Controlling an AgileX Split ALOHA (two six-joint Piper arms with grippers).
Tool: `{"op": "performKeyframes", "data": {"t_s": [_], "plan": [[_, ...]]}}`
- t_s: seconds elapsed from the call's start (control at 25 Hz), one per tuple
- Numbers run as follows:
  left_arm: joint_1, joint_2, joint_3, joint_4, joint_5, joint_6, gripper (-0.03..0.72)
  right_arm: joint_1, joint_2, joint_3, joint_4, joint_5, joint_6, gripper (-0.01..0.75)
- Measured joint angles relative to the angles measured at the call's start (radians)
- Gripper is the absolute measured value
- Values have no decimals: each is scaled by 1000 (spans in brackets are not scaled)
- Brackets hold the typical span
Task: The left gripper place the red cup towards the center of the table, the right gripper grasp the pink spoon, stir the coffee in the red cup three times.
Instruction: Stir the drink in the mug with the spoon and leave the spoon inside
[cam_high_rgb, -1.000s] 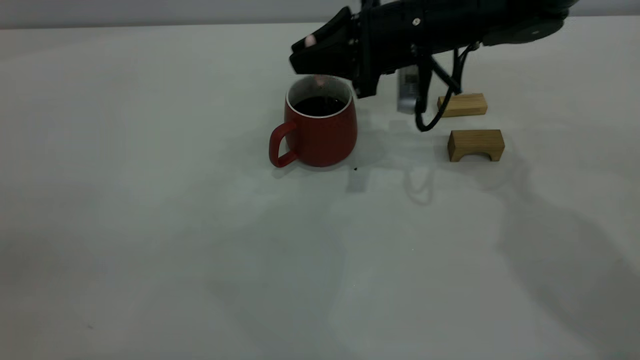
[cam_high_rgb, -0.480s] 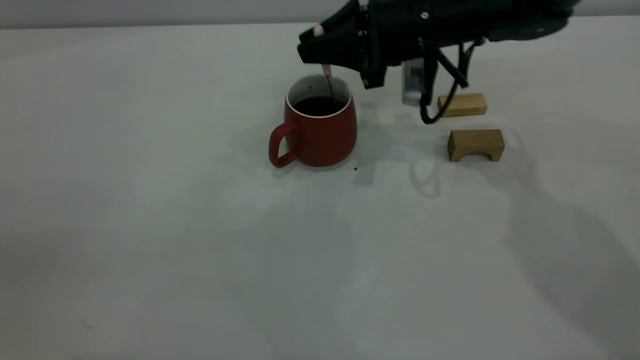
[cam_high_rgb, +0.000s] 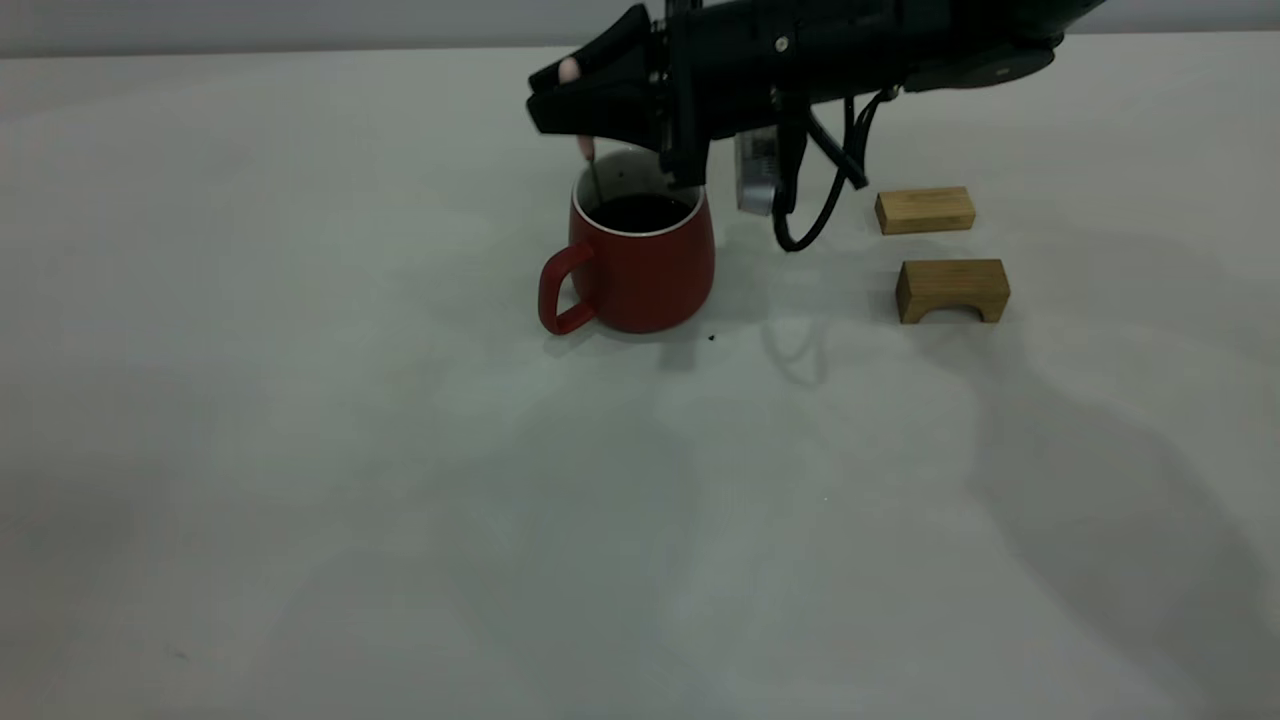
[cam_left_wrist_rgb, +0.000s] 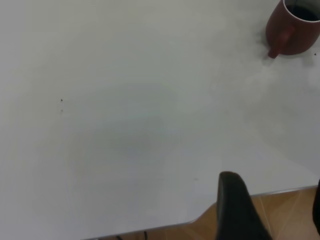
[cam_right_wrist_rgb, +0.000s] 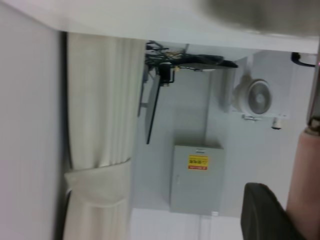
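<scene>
The red cup (cam_high_rgb: 640, 262) stands on the table (cam_high_rgb: 350, 450) a little past mid-table, handle to the left, with dark coffee (cam_high_rgb: 638, 212) inside. Just above its rim hovers my right gripper (cam_high_rgb: 578, 98), shut on the pink spoon (cam_high_rgb: 587, 148). The handle's tip sticks out above the fingers, and the thin metal neck drops into the cup by its left inner wall; the bowl is hidden in the coffee. The right wrist view shows the pink spoon handle (cam_right_wrist_rgb: 306, 185) beside one finger (cam_right_wrist_rgb: 262, 215). My left gripper (cam_left_wrist_rgb: 272, 215) hangs open beyond the table's edge, far from the red cup (cam_left_wrist_rgb: 292, 27).
Two wooden blocks lie right of the cup: a flat one (cam_high_rgb: 924, 210) farther back and an arched one (cam_high_rgb: 951, 290) nearer. The right arm's cable (cam_high_rgb: 815, 215) hangs between the cup and the blocks. A small dark speck (cam_high_rgb: 711, 338) sits by the cup's base.
My right gripper has swung left over the cup with the spoon. The spoon's neck went from the cup's middle-right to its left inner wall. The cup has not moved.
</scene>
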Motion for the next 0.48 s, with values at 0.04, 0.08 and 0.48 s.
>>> {"op": "performKeyframes", "data": {"t_s": [0.04,0.08,0.48], "plan": [[0,0,0,-1,0,0,446,-14,0,3,0,0,0,124],[0,0,0,-1,0,0,446,-25,-4,15,2,0,0,124],[0,0,0,-1,0,0,446,-31,-50,156,-21,-11,1,124]]}}
